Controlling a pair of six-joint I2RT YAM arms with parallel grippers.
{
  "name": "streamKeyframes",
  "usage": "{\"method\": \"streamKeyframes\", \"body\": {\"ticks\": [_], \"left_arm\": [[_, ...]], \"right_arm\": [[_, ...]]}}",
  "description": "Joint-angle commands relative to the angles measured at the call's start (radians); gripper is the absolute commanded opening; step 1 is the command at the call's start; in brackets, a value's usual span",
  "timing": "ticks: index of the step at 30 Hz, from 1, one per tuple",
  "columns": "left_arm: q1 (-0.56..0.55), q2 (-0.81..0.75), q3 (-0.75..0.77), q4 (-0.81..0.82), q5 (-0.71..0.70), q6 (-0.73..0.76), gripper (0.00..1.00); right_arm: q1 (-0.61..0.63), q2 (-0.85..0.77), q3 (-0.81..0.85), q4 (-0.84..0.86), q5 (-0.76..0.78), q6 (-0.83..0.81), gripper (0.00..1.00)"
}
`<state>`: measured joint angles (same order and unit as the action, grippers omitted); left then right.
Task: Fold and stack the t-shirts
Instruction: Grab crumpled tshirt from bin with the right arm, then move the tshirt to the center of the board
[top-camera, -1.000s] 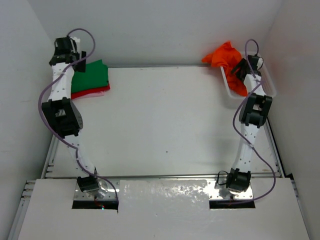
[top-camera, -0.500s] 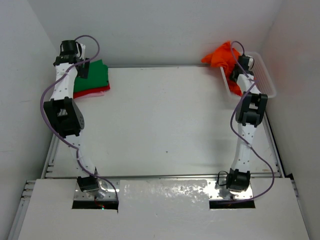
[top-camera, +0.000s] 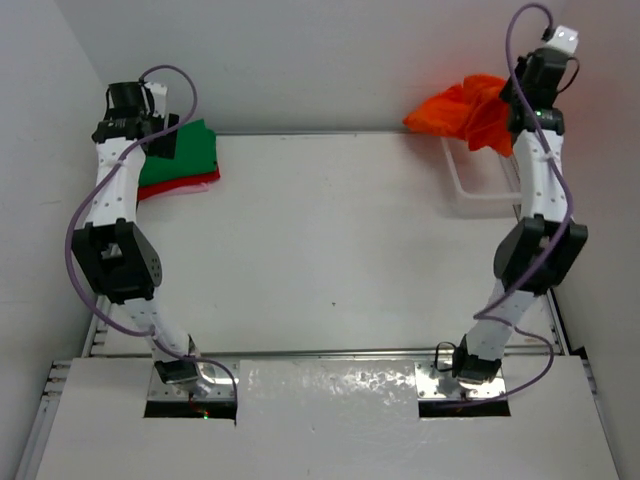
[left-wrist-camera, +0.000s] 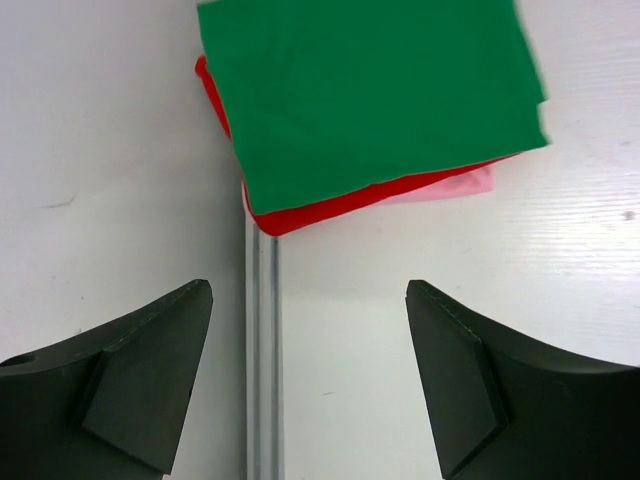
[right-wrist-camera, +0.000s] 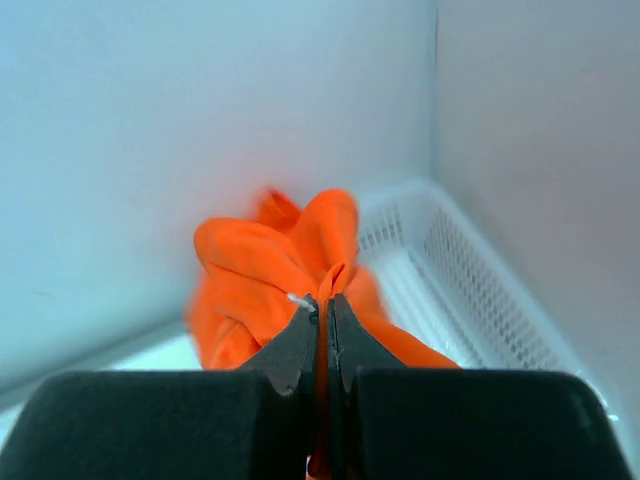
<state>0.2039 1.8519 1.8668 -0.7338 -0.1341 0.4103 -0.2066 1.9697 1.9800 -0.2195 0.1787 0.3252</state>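
Right gripper (right-wrist-camera: 322, 312) pinched tight on orange t-shirt (top-camera: 462, 108), bunched, hanging above far end of white basket (top-camera: 478, 196); left gripper (left-wrist-camera: 308, 300) wide open, empty, over green t-shirt (left-wrist-camera: 370, 90) stacked on red t-shirt (left-wrist-camera: 330, 208), pink t-shirt (left-wrist-camera: 470, 183) beneath, table's far-left corner

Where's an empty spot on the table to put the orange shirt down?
The big white middle of the table is bare, from the green t-shirt stack on the far left to the white basket on the far right. Crowded spots: the stack's corner and the basket's corner, where the orange t-shirt hangs.
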Motion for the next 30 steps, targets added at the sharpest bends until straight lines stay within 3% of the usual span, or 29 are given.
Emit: {"method": "streamKeyframes", "body": {"ticks": [1,8,12,15,18,22,25,28,30], "left_arm": [[0.009,-0.111,-0.035,0.071,0.109,-0.027,0.76],[0.009,-0.255,-0.156,0.109,0.318,-0.085,0.76],[0.009,-0.325,-0.245,0.134,0.398,-0.151,0.76],[0.008,-0.345,-0.241,0.122,0.470,-0.189,0.76],[0.008,-0.341,-0.203,0.083,0.511,-0.203,0.76],[0.008,-0.341,-0.173,0.062,0.508,-0.214,0.77],[0.008,-0.341,-0.144,0.022,0.514,-0.220,0.77],[0.008,-0.364,-0.152,-0.001,0.516,-0.199,0.77],[0.008,-0.393,-0.182,-0.030,0.511,-0.156,0.77]], "right_arm": [[0.015,-0.196,-0.052,0.091,-0.034,-0.006,0.00],[0.151,-0.515,-0.040,0.062,-0.142,-0.012,0.00],[0.238,-0.612,-0.062,0.078,-0.305,0.223,0.00],[0.349,-0.710,-0.218,0.179,-0.366,0.377,0.00],[0.493,-0.733,-0.358,0.215,-0.370,0.442,0.00],[0.691,-0.723,-0.503,0.240,-0.297,0.413,0.00],[0.716,-0.675,-0.590,0.146,-0.246,0.430,0.00],[0.714,-0.609,-0.627,-0.001,-0.121,0.313,0.00],[0.701,-0.525,-0.622,-0.129,-0.047,0.240,0.06]]}}
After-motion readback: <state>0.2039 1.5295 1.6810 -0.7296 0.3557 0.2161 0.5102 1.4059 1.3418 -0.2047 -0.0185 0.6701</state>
